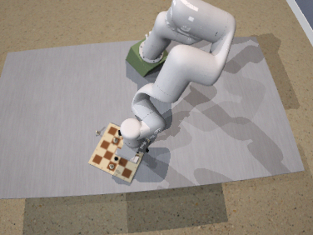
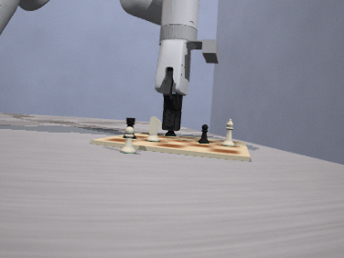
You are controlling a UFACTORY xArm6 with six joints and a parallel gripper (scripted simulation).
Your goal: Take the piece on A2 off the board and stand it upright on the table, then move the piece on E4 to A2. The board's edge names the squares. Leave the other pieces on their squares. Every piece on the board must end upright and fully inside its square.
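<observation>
The chessboard (image 1: 98,158) (image 2: 206,153) lies on the grey table. My gripper (image 2: 172,124) points straight down over the board's far side and is shut on a black piece (image 2: 170,133). Only that piece's base shows, level with the board top. In the top view the wrist hides the fingers. A white pawn (image 2: 129,140) (image 1: 97,132) stands upright on the table just off the board's corner. Also on the board are a black rook (image 2: 130,123), a white knight (image 2: 154,129) (image 1: 116,142), a black pawn (image 2: 204,134) (image 1: 114,158) and a white bishop (image 2: 229,133) (image 1: 111,166).
The arm's green base block (image 1: 139,62) stands at the back of the table. The arm reaches forward from it and hangs over the board's right part. Sandy floor surrounds the table.
</observation>
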